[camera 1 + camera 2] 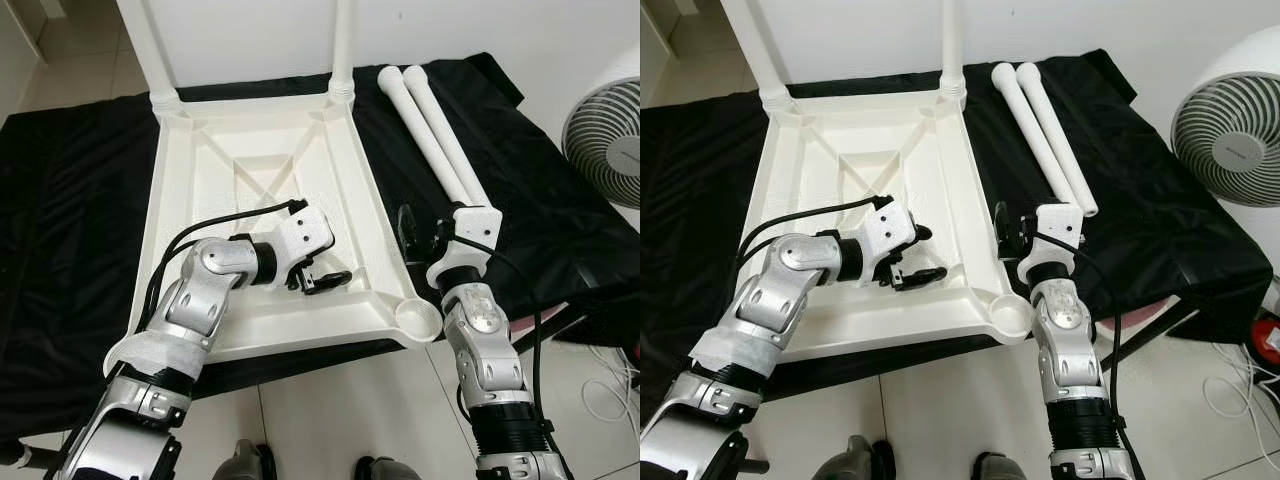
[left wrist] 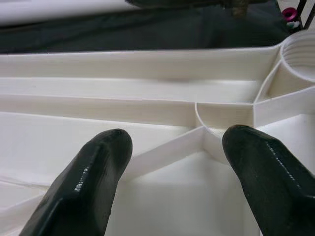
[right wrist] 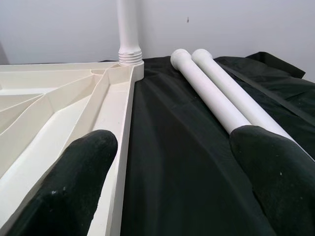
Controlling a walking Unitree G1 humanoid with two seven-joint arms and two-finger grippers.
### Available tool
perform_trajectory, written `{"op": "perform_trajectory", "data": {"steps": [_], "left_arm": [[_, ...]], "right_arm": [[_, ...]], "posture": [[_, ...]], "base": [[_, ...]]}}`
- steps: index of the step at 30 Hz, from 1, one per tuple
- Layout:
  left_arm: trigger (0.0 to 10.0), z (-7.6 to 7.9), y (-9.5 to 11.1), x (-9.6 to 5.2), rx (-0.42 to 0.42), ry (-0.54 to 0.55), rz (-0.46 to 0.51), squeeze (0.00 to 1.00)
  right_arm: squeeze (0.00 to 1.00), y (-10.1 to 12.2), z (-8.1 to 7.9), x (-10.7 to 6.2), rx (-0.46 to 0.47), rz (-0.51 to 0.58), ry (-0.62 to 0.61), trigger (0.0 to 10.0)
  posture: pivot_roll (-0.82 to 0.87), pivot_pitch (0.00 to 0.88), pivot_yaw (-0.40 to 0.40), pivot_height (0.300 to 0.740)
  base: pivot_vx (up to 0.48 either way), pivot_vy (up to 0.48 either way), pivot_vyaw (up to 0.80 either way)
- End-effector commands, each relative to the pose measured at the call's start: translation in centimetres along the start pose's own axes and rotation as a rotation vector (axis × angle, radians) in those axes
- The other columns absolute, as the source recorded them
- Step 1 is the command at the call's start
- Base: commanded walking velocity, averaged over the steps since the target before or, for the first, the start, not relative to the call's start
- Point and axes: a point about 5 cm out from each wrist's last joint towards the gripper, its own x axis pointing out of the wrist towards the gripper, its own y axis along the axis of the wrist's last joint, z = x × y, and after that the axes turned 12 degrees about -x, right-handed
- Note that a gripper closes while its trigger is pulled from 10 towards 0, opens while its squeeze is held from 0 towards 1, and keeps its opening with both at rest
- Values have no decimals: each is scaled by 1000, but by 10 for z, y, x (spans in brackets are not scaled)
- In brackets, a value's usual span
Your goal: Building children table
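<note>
Tabletop (image 1: pixel 215 180), white plastic, lay upside down on a black cloth (image 1: pixel 70 230) on a table, two legs (image 1: pixel 343 50) already screwed into its far corners. Over its ribbed underside hovered the left gripper (image 1: pixel 320 275), fingers spread and empty. Beside the tabletop's right edge, the right gripper (image 1: pixel 418 232) hung released over the cloth, near two loose legs (image 1: pixel 435 135) lying side by side. A fan (image 1: pixel 610 135) stood at far right.

Head stereo pair looking down, wrist views close, all sharing tabletop (image 1: pixel 260 180)
</note>
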Motion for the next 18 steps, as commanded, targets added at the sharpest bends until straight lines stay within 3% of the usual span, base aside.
{"op": "perform_trajectory", "data": {"steps": [1, 4, 13, 16, 18], "left_arm": [[10000, -4, -5, -5, -34, 133, 22, 0], [10000, 5, -8, -11, -98, 76, 34, 0], [10000, 26, -19, -12, -97, -22, -6, 0], [10000, 26, -22, -11, -102, -7, -16, 0], [10000, 23, -29, -7, -56, 38, -69, 0]], "right_arm": [[0, -5, -2, -1, -4, -14, 15, 10000], [0, -6, -2, -2, -10, -18, 27, 10000], [0, -8, -1, -2, -23, -22, 43, 10000], [0, -8, -1, -2, -24, -22, 46, 10000], [0, -7, -1, -2, -28, -20, 48, 10000]], "posture": [[-78, 121, 51, 740], [-75, 121, 44, 740], [-77, 125, 34, 740], [-77, 127, 34, 740], [-77, 127, 34, 740]], "base": [[0, 0, 0], [0, 0, 0], [0, 0, 0], [0, 0, 0], [0, 0, 0]]}}
